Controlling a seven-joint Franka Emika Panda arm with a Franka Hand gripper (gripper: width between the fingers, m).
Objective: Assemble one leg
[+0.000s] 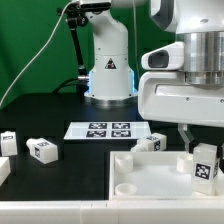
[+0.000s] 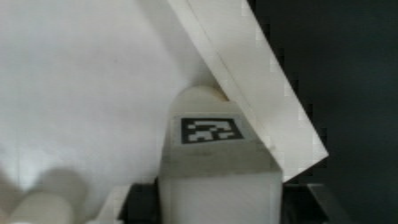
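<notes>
Gripper clamped on the leg, tag face outward; leg held upright over tray panel, toward its 3 o'clock end.

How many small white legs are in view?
4. First leg at the exterior view's far left, second leg beside it, third leg behind the white panel, fourth leg in the pincer above the panel. More may be hidden.

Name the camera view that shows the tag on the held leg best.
The wrist view: the small white plastic square-section leg fills it, its black-and-white tag sharp and facing the camera. The exterior view shows the leg small, in the tool, above the white panel.
</notes>
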